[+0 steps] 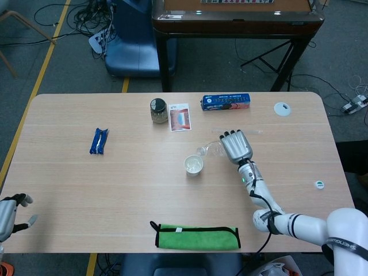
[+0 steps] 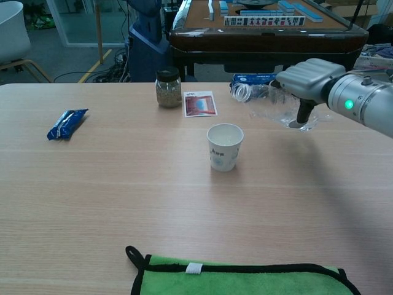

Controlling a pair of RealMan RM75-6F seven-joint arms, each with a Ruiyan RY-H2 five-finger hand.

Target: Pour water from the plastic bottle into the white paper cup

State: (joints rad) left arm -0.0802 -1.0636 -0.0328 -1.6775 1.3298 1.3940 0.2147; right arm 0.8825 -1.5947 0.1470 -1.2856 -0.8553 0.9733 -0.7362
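Right hand (image 2: 310, 83) grips the plastic bottle (image 2: 270, 101), fingers wrapped over the top of it, thumb down on the near side; bottle is tipped up, open neck (image 2: 241, 92) pointing to about 10 o'clock, held in the air above the table (image 2: 92, 203). In the head view the right hand (image 1: 236, 146) sits at 3 o'clock of the white paper cup (image 1: 194, 165), bottle neck (image 1: 210, 150) sticking out toward the cup's 1 o'clock, not over the rim. White paper cup (image 2: 225, 146) stands upright near table centre, apart from the bottle, mouth open; liquid level inside can't be made out. Left hand (image 1: 8, 214) is at the table's near-left edge, about 8 o'clock from the cup, well apart from everything, holding nothing, fingers spread loosely. Glass jar (image 2: 167, 88) with dark lid at 11 o'clock of the cup, a small red card (image 2: 199, 103) just beside it on its right. Blue box (image 1: 226, 102) at 1 o'clock of the cup near the far edge. Blue snack packet (image 2: 67, 123) at 9 o'clock, well apart. Green cloth (image 2: 245, 279) with black trim at 6 o'clock by the near edge. White lid (image 1: 282, 108) at far right, small white cap (image 1: 319, 184) near the right edge.
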